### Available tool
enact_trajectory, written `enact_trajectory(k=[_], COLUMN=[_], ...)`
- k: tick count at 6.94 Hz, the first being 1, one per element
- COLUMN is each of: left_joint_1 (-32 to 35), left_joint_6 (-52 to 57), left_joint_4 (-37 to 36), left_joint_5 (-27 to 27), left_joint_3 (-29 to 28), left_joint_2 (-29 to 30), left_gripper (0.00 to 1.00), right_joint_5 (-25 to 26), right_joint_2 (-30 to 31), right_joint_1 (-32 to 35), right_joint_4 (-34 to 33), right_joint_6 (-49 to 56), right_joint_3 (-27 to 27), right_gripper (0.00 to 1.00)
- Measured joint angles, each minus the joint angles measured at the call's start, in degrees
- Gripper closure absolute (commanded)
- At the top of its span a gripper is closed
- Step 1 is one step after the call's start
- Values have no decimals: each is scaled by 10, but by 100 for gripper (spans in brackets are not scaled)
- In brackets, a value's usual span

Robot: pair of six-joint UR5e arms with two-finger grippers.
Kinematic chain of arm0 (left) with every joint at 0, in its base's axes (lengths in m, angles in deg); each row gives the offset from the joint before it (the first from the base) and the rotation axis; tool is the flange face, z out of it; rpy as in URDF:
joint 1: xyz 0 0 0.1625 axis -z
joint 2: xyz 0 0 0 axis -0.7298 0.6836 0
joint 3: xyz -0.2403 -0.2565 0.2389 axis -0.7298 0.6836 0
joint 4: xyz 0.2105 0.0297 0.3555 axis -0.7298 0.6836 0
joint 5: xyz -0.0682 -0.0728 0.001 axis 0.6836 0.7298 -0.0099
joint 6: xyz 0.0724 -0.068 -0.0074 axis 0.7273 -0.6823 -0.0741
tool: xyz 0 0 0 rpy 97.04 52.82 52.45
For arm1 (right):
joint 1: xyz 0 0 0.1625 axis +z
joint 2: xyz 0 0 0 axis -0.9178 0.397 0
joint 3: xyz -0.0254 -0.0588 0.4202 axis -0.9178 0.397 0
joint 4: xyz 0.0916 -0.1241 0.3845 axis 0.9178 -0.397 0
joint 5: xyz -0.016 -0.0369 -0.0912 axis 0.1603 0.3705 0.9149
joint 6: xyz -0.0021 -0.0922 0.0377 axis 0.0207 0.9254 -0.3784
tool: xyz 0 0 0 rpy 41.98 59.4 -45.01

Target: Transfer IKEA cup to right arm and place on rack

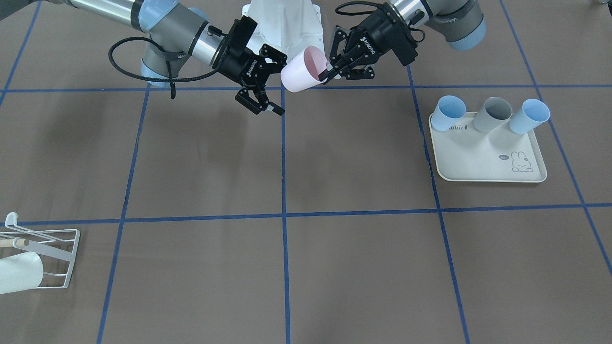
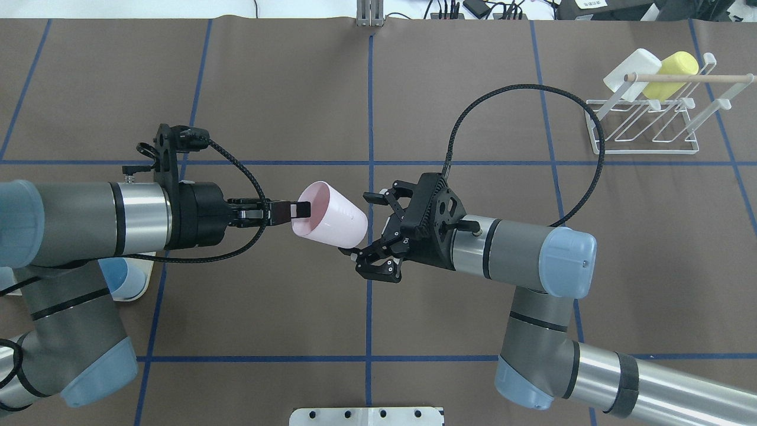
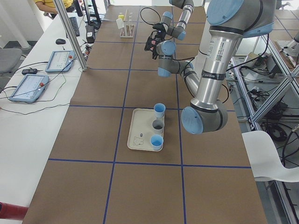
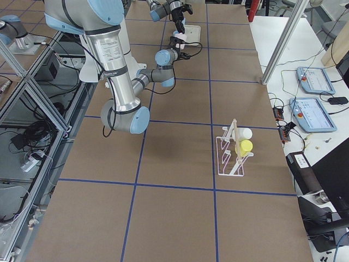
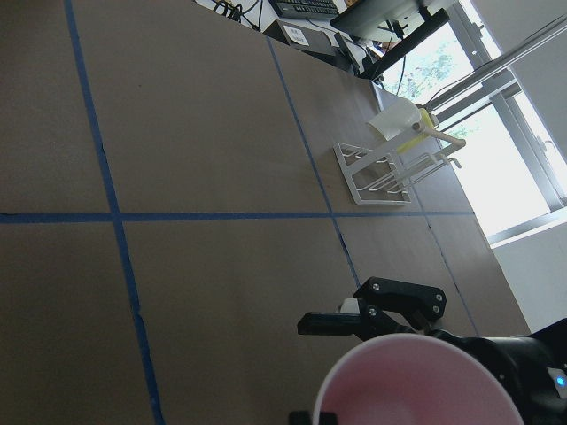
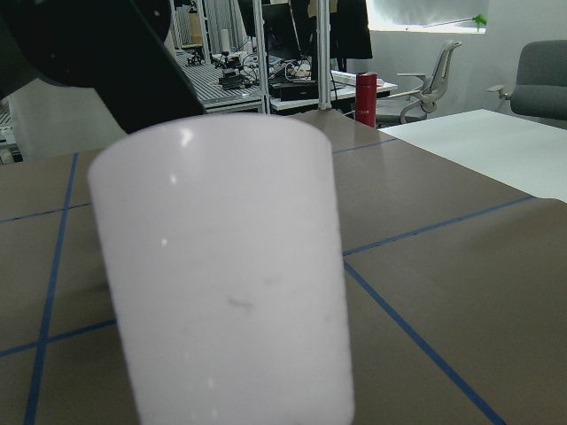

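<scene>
One cup (image 2: 329,214): pink, rim pinched in left end effector (image 2: 298,210)
Right end effector (image 2: 362,225): wide, at base
Risk: drop if released early

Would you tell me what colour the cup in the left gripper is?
Pale pink cup, clearest in the overhead exterior view.

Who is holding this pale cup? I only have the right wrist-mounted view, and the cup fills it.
Observer: The left gripper holds the pink cup by its rim, with one finger inside.
Operator: Is the right gripper shut on it?
Observer: No. The right gripper is open, with its fingers spread either side of the cup's base.
Operator: Is there room on the rack?
Observer: The rack carries a white cup and a yellow cup. Its other prongs look bare.
</scene>
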Motion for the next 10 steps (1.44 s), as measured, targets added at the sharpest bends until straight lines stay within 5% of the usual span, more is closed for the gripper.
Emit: enact_trajectory(k=[3, 6, 7, 8, 10], left_joint_1=[-2, -2, -2, -2, -1], left_joint_6=[-1, 0, 0, 0, 0], left_joint_4=[0, 0, 0, 0, 4], left_joint_5=[0, 0, 0, 0, 3], left_joint_3=[-22, -28, -29, -29, -25], left_joint_2=[16, 18, 18, 19, 21], left_gripper=[100, 100, 75, 1, 0], right_joint_5=[1, 1, 1, 1, 1], right_joint_2=[1, 0, -1, 0, -1], right_joint_1=[-7, -8, -8, -8, -8], right_joint_4=[15, 18, 18, 18, 18], right_joint_6=[2, 8, 9, 9, 9], right_joint_3=[-2, -4, -4, -5, -7], right_gripper=[2, 41, 55, 62, 75])
